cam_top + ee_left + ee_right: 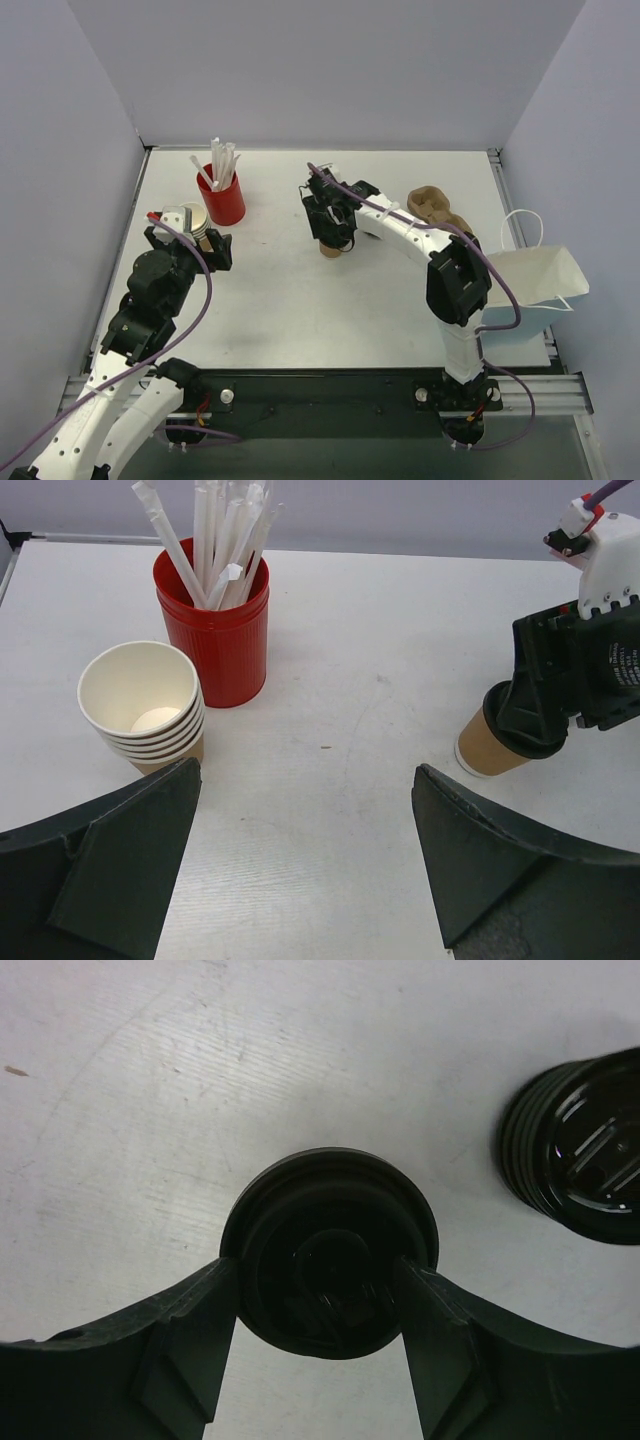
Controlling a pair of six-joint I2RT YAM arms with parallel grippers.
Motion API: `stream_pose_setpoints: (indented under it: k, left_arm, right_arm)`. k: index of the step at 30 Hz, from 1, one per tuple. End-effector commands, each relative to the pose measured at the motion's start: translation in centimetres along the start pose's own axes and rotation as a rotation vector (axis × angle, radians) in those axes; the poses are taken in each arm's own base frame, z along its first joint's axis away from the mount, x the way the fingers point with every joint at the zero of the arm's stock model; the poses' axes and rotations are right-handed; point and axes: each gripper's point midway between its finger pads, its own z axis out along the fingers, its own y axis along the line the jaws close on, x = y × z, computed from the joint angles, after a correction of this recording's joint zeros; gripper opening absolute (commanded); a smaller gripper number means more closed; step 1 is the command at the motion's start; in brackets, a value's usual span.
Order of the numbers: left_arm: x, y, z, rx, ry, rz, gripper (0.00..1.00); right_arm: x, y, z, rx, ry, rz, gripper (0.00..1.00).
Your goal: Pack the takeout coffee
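Right now the right gripper (pixel 320 1275) hangs over the takeout coffee (pixel 482 752), which stands upright mid-table, to the right of the red straw holder (pixel 212 630). Its fingers (pixel 190 1330) bracket the black lid on both sides and look to be touching it, though I cannot tell whether they truly grip. The left gripper (pixel 305 770) is spread wide and holds nothing, just near of the stack of cream cups (pixel 140 705). A stack of loose lids (pixel 585 1150) sits beside the coffee, apart from it.
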Motion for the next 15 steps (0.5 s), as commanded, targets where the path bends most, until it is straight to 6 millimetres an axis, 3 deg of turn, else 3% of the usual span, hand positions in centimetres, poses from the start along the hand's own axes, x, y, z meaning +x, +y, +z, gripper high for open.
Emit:
stream_pose_setpoints:
  k: [1, 4, 15]
  left_arm:
    - [-1.4, -0.3, -0.1, 0.011, -0.053, -0.013, 0.97]
    - [-1.4, -0.3, -0.1, 0.009, -0.053, -0.014, 0.97]
    - [-1.3, -0.3, -0.2, 0.011, -0.054, -0.016, 0.97]
  right_arm:
    - [5.3, -5.2, -0.8, 0.169, 0.17, 0.009, 0.63]
    - [6.9, -7.2, -1.2, 0.221, 0.203, 0.029, 0.63]
    - [9.9, -12.2, -2.6, 0.36, 0.257, 0.074, 0.64]
